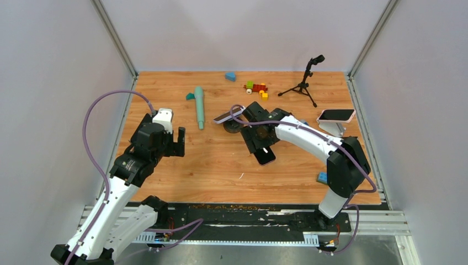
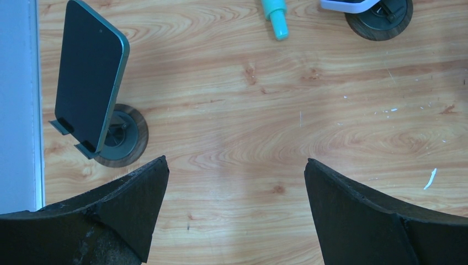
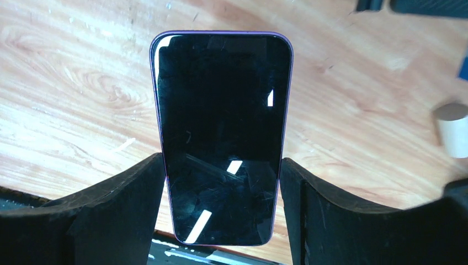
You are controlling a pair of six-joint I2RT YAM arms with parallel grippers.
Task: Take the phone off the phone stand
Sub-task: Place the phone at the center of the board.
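My right gripper (image 1: pixel 259 144) is shut on a dark phone with a purple edge (image 1: pixel 265 157) and holds it above the wooden table, apart from any stand. In the right wrist view the phone (image 3: pixel 221 132) sits upright between both fingers (image 3: pixel 132 193). Behind it a lilac phone (image 1: pixel 223 117) rests on a round-based stand (image 1: pixel 232 127). My left gripper (image 1: pixel 176 142) is open and empty at mid left. Its wrist view shows a teal phone (image 2: pixel 91 77) leaning on a round-based stand (image 2: pixel 124 141) to the left of the open fingers (image 2: pixel 138 199).
A pink phone (image 1: pixel 336 115) lies on a white stand (image 1: pixel 333 128) at the right. A teal cylinder (image 1: pixel 198 107), toy bricks (image 1: pixel 256 88), a teal block (image 1: pixel 230 76) and a small tripod (image 1: pixel 303 83) stand at the back. A blue block (image 1: pixel 322 178) lies near the right arm.
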